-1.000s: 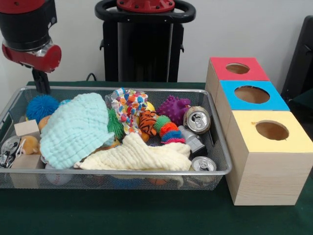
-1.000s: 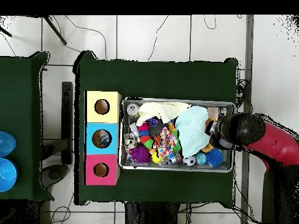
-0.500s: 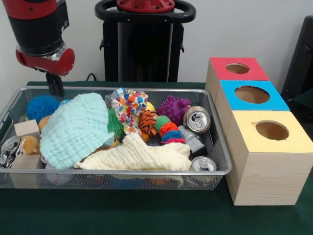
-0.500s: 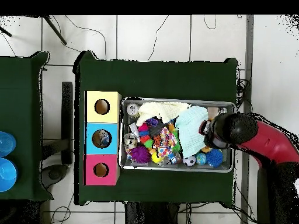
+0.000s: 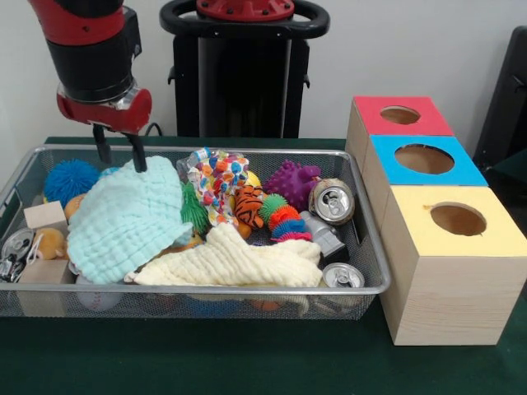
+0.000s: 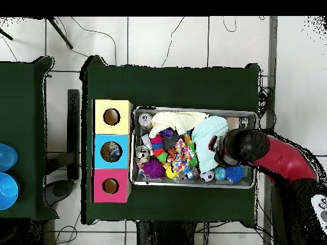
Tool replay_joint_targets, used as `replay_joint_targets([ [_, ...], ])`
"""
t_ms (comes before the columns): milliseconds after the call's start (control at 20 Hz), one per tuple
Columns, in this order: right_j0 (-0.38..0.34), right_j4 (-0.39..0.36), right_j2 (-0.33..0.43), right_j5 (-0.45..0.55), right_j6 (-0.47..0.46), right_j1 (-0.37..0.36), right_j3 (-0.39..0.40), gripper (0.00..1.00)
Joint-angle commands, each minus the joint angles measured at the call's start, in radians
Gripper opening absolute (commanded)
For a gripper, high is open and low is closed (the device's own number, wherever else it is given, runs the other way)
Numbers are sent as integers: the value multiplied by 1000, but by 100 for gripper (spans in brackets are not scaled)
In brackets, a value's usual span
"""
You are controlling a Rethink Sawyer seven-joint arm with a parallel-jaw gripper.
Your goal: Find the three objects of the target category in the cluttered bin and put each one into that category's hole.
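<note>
My gripper (image 5: 120, 155) hangs open and empty over the far left part of the wire bin (image 5: 372, 271), its fingertips (image 5: 140, 162) just above the back edge of a light blue cloth (image 5: 123, 218). A cream cloth (image 5: 235, 262) lies at the front. Cans show at the right (image 5: 332, 200), the front right (image 5: 342, 276) and the far left (image 5: 15, 243). To the right stand the red box (image 5: 402, 115), blue box (image 5: 424, 159) and yellow box (image 5: 458, 220), each with a round hole. From above, the arm's head (image 6: 241, 147) hides the fingers.
In the bin lie a blue spiky ball (image 5: 70, 178), a purple spiky ball (image 5: 292, 183), a tiger toy (image 5: 249, 206), a spotted toy (image 5: 216, 174) and wooden blocks (image 5: 45, 216). Something sits inside the blue box's hole (image 6: 112, 151).
The arm has swung from the bin's left end toward its middle, and the gripper now hangs over the light blue cloth. Nothing in the bin has moved.
</note>
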Motion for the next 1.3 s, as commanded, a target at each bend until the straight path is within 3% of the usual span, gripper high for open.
replay_joint_targets([
  [50, 9, -17, 88, -35, -25, 47, 81, 100],
  [450, 15, -8, 91, -45, -11, 51, 83, 100],
  [1300, 33, -47, 78, -204, 16, 168, 78, 100],
])
